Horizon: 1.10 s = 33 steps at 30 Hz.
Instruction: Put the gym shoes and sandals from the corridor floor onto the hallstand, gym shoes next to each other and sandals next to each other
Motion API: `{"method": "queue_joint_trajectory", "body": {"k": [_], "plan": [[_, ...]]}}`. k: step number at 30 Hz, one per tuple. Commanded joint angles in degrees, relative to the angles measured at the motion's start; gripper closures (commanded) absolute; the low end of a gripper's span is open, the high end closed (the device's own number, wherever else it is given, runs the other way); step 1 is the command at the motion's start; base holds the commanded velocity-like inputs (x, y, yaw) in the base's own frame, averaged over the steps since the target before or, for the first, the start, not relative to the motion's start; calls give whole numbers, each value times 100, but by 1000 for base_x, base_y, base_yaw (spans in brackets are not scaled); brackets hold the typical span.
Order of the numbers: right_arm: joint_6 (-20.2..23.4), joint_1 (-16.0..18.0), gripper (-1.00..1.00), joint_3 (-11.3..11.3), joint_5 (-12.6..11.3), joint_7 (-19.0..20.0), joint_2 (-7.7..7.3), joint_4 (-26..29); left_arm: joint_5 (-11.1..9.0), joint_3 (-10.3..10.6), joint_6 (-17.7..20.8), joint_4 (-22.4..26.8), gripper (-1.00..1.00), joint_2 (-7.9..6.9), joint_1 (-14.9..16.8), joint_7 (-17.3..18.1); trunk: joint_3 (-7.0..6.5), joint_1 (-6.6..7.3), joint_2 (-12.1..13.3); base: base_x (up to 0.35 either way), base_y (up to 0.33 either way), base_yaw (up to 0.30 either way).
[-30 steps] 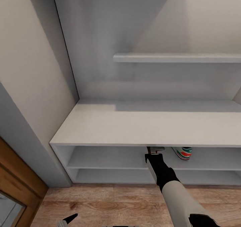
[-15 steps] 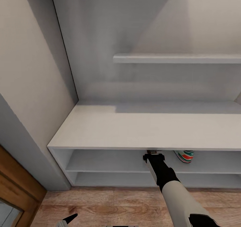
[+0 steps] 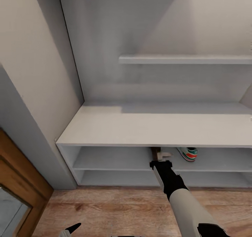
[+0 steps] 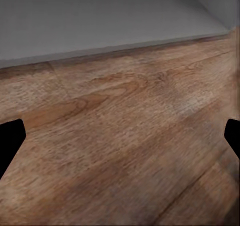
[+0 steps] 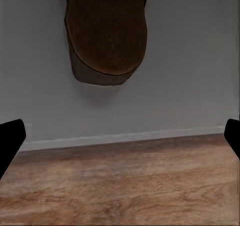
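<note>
The hallstand (image 3: 154,130) takes up most of what we see from the head: a broad pale-grey top, a tall back panel with a shelf (image 3: 185,59) on it, and two open shoe tiers below, standing on the corridor floor (image 3: 115,209). Our right arm reaches into the upper tier, and the right gripper (image 3: 162,156) sits at that tier's front edge; its wrist camera shows the jaws spread wide with nothing between them, and a sandal (image 5: 106,36) lying sole-down on the grey tier board just beyond, so we judge it has been set there to keep it off the floor. One gym shoe (image 3: 188,153) rests on the same tier a little to the right, apart from the sandal. The left gripper (image 4: 120,136) hangs low over bare planks, jaws wide and empty, likely parked out of the way.
</note>
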<state>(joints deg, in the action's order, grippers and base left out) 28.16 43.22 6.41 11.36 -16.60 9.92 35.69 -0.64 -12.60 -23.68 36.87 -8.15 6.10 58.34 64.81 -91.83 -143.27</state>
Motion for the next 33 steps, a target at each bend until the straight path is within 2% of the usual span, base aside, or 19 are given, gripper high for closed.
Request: {"method": "queue_joint_trajectory", "body": {"k": [1, 16, 33], "plan": [[35, 2, -100, 27, 59, 16, 7, 8, -6, -11, -14, -4, -100, 0, 4, 29, 5, 5, -2, -325, 0, 0], [24, 2, -100, 27, 59, 24, 7, 8, -6, -14, -16, -4, -100, -3, 5, 22, 5, 5, -2, -333, -16, 0], [14, 2, -100, 2, 51, 25, 7, 4, -3, -14, -21, -4, -100, -4, 5, 11, 5, 5, -2, -250, -183, 0]]}}
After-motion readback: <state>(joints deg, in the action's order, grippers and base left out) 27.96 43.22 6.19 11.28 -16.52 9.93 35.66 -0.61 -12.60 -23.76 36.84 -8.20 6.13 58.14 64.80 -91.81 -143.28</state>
